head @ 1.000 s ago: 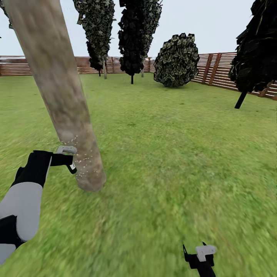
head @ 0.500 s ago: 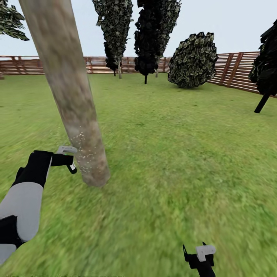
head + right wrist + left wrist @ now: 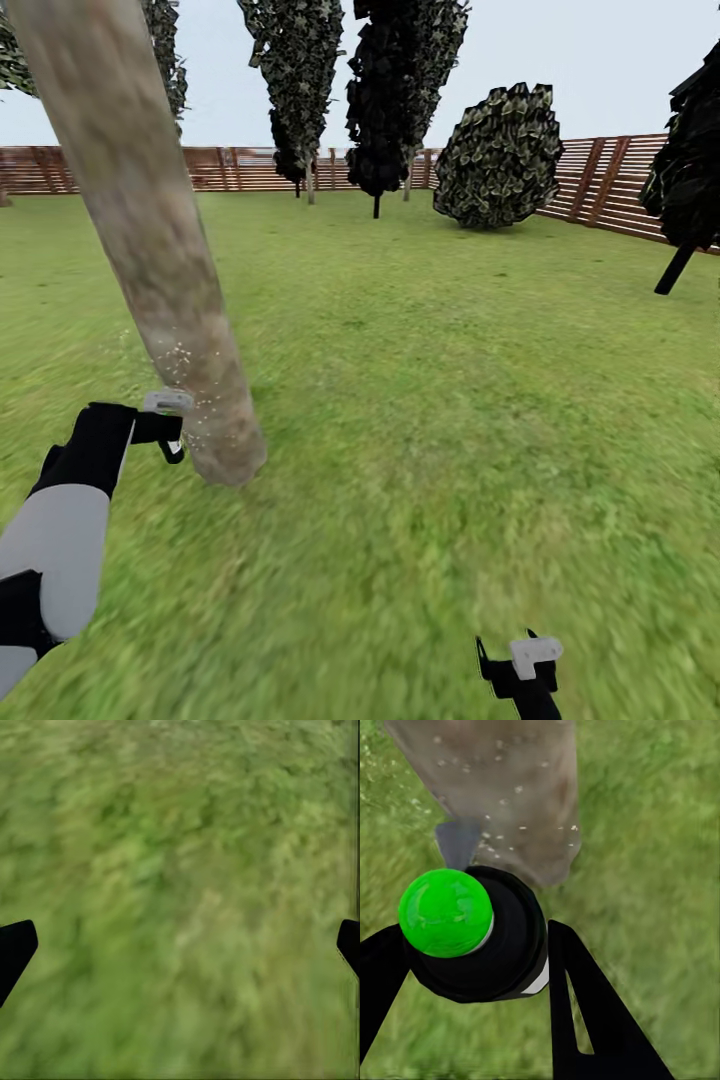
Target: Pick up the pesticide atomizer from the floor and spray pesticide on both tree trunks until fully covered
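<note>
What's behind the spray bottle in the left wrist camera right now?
The tree trunk, flecked with pale droplets, with grass around its foot. The spray bottle and its green cap cover part of the trunk's base.

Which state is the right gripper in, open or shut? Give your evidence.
Open. In the right wrist view the right gripper has its fingertips at opposite edges of the picture, with only grass between them.

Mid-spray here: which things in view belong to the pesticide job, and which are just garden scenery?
Job:
- pesticide atomizer, held in the left gripper
- tree trunk, white spray specks near its base
- right gripper, open over grass

Scenery:
- wooden fence
- round shrub
- dark-foliage trees
- lawn
</note>
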Motion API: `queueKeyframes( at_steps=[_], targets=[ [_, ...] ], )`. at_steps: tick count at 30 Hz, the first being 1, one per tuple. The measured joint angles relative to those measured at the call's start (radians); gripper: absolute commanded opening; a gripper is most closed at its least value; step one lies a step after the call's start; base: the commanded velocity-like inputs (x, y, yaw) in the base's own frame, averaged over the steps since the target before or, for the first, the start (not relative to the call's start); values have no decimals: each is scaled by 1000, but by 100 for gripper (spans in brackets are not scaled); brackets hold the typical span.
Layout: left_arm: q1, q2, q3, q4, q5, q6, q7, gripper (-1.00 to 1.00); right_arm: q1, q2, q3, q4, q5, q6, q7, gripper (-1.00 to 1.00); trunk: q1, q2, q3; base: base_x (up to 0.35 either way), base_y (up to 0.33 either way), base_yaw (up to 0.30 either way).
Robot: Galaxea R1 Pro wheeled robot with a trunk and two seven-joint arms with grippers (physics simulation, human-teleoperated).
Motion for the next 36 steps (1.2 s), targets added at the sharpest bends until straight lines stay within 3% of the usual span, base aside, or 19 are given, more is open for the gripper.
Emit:
queueKeyframes(
  at_steps=[3, 12, 15, 19, 23, 25, 28, 30, 32, 34, 36],
  targets=[
    [16, -2, -1, 0, 5, 0, 41, -100, 0, 0, 0, 0, 0, 0, 0, 100, 0, 0, 0, 87, -273, 0],
    [24, -2, 1, -8, 6, 3, 63, -100, 0, 1, 0, -1, 0, 0, 0, 100, 0, 0, 0, 147, -266, 182],
    [61, -5, 2, -6, 5, -2, 117, -100, 0, 1, 0, -1, 0, 0, 0, 100, 0, 0, 0, 152, -265, 277],
    [112, -14, 7, 0, 19, -7, 129, -100, 0, 1, 0, -1, 0, 0, 0, 100, 0, 0, 0, 152, -265, 278],
    [160, -30, 14, 2, 64, -15, 130, -100, 0, 1, 0, -1, 0, -1, 0, 100, 0, 0, 0, 152, -265, 278],
    [193, -33, 15, 3, 106, -76, 142, -100, 0, 1, 0, -1, 0, 0, 0, 100, 0, 0, 0, 151, -265, 276],
    [233, -35, 17, 3, 121, -116, 197, -100, 0, 1, 0, -1, 0, 0, 0, 100, 0, 0, 0, 145, -265, 161],
    [261, -35, 22, 7, 150, -136, 238, -100, 0, 2, 0, 0, 0, 0, 0, 100, 0, 0, 0, 142, -265, 33],
    [292, -34, 31, 36, 200, -223, 306, -100, 0, 2, 1, 2, 1, -1, 2, 100, 0, 0, 0, 143, -264, 11],
    [305, -34, 35, 98, 227, -318, 401, -100, 0, 3, 2, 29, 2, 0, 2, 100, 0, 0, 0, 165, -248, 3],
    [308, -35, 35, 132, 240, -357, 442, -100, 0, 7, 3, 51, 1, 0, 2, 100, 0, 0, 0, 158, -242, 1]
  ],
)
